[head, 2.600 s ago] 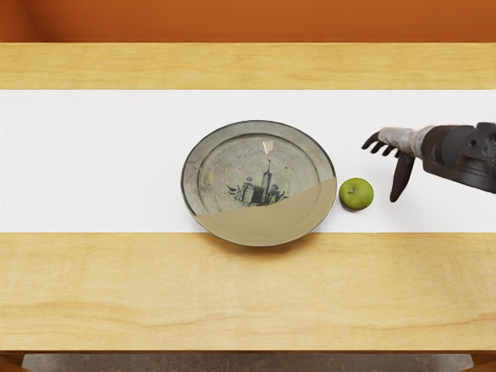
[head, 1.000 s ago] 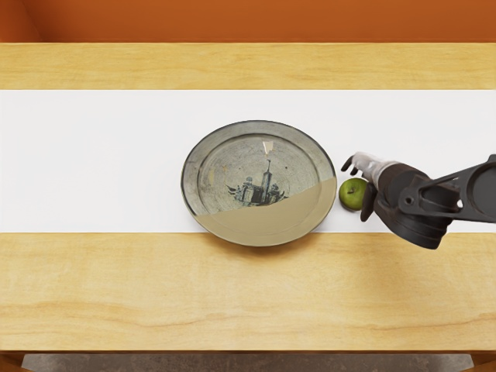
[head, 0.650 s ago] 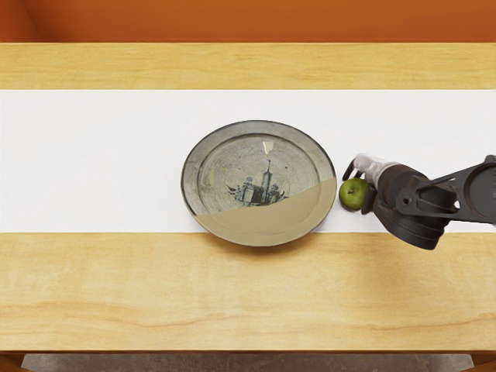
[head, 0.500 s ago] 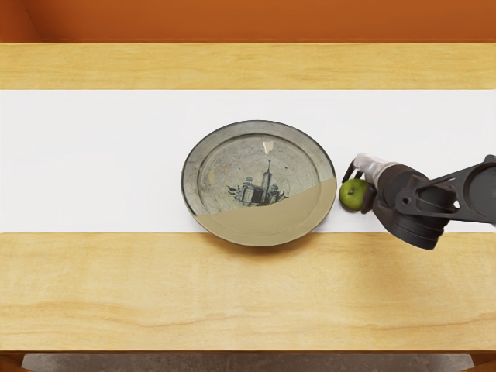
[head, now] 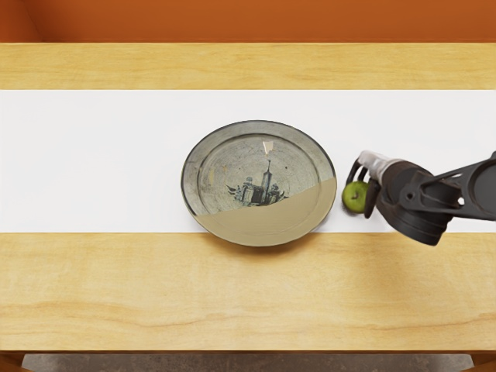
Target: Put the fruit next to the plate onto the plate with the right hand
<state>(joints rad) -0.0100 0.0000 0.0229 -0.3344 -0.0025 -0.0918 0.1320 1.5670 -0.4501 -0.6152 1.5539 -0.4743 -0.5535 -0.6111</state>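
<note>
Your right hand [head: 369,173] comes in from the right edge, and its dark fingers [head: 353,170] are curled around the apple [head: 355,197], clamped on it from the far side and the right. The thick dark forearm [head: 422,203] hides the rest of the grip, so you cannot tell whether the apple is resting on the cloth or just clear of it.

The apple is green and sits over the white runner [head: 93,155], just beside the plate's right rim and not on the plate. Only a narrow strip of runner and the plate's raised grey rim lie between the apple and the plate's well.

The plate [head: 186,182] lies flat in the middle of the runner, left of your hand. Its well shows a dark printed picture of buildings with a tower, and a tan band covers its near, right part.

The runner crosses the wooden table [head: 232,294] from side to side. An orange wall [head: 232,19] stands behind the far edge.
</note>
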